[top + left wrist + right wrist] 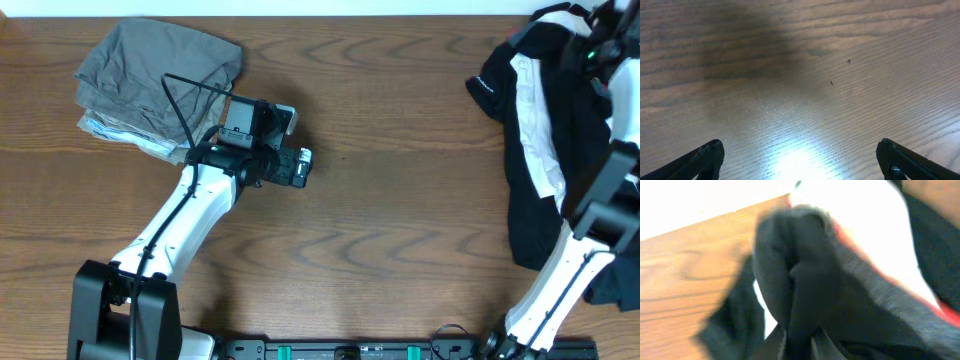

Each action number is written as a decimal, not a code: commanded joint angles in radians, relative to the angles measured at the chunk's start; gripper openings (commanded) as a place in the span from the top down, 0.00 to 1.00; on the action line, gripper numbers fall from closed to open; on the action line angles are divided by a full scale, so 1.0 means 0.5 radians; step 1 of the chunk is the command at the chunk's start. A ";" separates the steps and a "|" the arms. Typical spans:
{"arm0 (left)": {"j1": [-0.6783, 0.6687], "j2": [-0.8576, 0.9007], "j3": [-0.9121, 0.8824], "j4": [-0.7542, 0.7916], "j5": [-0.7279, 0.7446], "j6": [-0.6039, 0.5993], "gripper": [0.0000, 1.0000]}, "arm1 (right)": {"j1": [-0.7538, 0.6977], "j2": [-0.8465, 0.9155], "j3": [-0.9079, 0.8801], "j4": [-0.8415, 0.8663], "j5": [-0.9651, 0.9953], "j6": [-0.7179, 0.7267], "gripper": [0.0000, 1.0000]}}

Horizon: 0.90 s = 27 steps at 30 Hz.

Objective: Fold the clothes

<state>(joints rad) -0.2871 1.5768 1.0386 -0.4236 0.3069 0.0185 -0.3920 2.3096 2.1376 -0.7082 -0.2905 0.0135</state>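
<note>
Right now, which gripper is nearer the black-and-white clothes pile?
Right. The right gripper is in the clothes at the far right corner of the table, fabric filling its wrist view. The left gripper hangs open over bare wood left of centre, beside the grey stack.

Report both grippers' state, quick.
Left gripper: open, holding nothing.
Right gripper: down in the black clothes; shut.

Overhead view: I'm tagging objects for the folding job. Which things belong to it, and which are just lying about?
Job: black-and-white clothes, heaped at the right edge.
Lying about: grey garments, stacked at top left.
</note>
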 commanded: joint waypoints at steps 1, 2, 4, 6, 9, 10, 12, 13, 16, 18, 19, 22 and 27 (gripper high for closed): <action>0.015 -0.050 0.053 0.005 -0.025 -0.020 0.02 | 0.082 -0.294 0.018 -0.092 -0.204 -0.018 0.92; 0.034 -0.082 0.066 0.005 -0.025 -0.021 0.02 | 0.137 -0.370 0.018 -0.175 -0.214 -0.047 0.92; 0.068 -0.130 0.083 0.005 -0.025 -0.045 0.02 | 0.209 -0.444 0.018 -0.267 -0.215 -0.069 0.92; 0.118 -0.193 0.098 0.005 -0.025 -0.085 0.02 | 0.314 -0.513 0.018 -0.375 -0.222 -0.076 0.92; 0.221 -0.294 0.103 0.003 -0.025 -0.156 0.02 | 0.492 -0.563 0.018 -0.524 -0.223 -0.083 0.93; 0.262 -0.327 0.103 -0.003 -0.024 -0.178 0.02 | 0.561 -0.566 0.018 -0.572 -0.224 -0.092 0.94; 0.334 -0.378 0.103 -0.033 -0.025 -0.199 0.02 | 0.703 -0.564 0.018 -0.655 -0.221 -0.102 0.95; 0.372 -0.401 0.103 -0.058 -0.024 -0.199 0.02 | 0.776 -0.556 0.018 -0.688 -0.221 -0.113 0.95; 0.456 -0.429 0.103 -0.156 -0.024 -0.198 0.02 | 0.975 -0.545 0.017 -0.736 -0.220 -0.113 0.96; 0.505 -0.425 0.102 -0.234 -0.025 -0.198 0.02 | 1.109 -0.541 0.017 -0.742 -0.214 -0.113 0.96; 0.523 -0.423 0.102 -0.269 -0.025 -0.198 0.02 | 1.172 -0.538 0.017 -0.745 -0.198 -0.113 0.96; 0.577 -0.423 0.102 -0.351 -0.025 -0.198 0.02 | 1.333 -0.534 0.016 -0.764 -0.170 -0.113 0.94; 0.688 -0.423 0.102 -0.433 -0.024 -0.222 0.02 | 1.543 -0.508 0.015 -0.745 -0.152 -0.111 0.93</action>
<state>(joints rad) 0.0257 1.3647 1.0756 -0.6258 0.3031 -0.0784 0.3374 2.0434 2.1380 -1.0893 -0.3649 -0.0326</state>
